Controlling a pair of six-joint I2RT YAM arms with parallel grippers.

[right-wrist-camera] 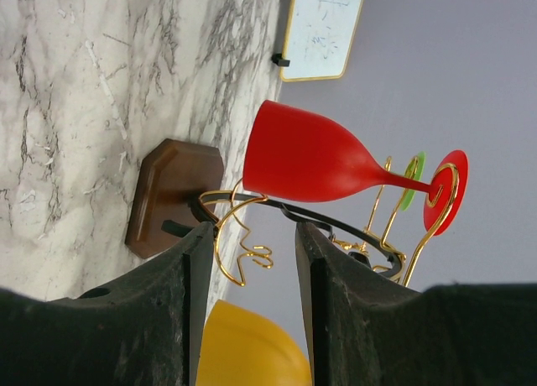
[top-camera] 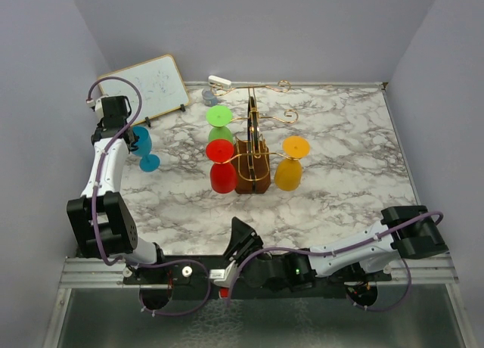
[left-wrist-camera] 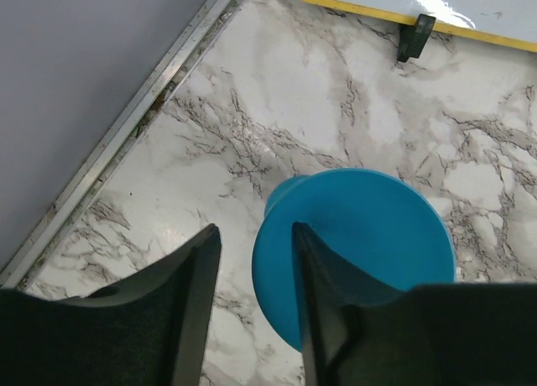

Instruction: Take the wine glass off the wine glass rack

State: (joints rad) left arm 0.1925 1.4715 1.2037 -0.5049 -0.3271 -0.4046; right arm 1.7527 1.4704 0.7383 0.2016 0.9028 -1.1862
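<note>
I'm looking at a white marble-pattern table [top-camera: 340, 181]. The wine glass rack [top-camera: 252, 178] sits about dead centre on its brown wooden block. There's a small whiteboard [top-camera: 151, 83] propped up at 10 o'clock. The blue wine glass [top-camera: 145, 150] is at 9, foot seemingly on the marble. A little grey thing [top-camera: 208, 98] is at 11, with a white thing [top-camera: 219, 82] just behind it.

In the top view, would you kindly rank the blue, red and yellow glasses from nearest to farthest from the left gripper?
1. The blue glass, right beside the left gripper, off the rack.
2. The red glass, on the rack's left side.
3. The yellow glass, on the rack's right side.
</note>
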